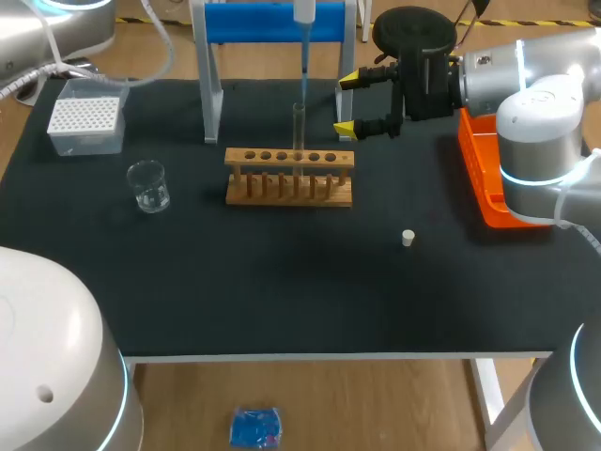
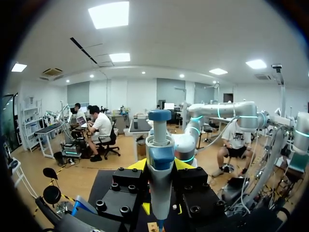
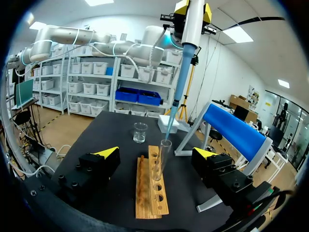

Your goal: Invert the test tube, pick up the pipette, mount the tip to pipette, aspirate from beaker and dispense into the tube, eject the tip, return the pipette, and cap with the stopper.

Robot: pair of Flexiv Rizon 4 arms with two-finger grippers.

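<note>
- The rack (image 1: 289,176) is sitting in the middle of the table (image 1: 282,291), with the test tube (image 1: 299,127) standing in it.
- The pipette (image 1: 304,11) is hanging right over the test tube.
- The beaker (image 1: 148,185) is sitting left of the rack, with the tip box (image 1: 86,124) behind it.
- The stopper (image 1: 408,238) is lying in front of the rack, off to the right.

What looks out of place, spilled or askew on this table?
Nothing stands out. The clear glass test tube stands upright in the wooden rack, the small glass beaker is upright with no spill, and the white stopper lies loose on the black mat.
</note>
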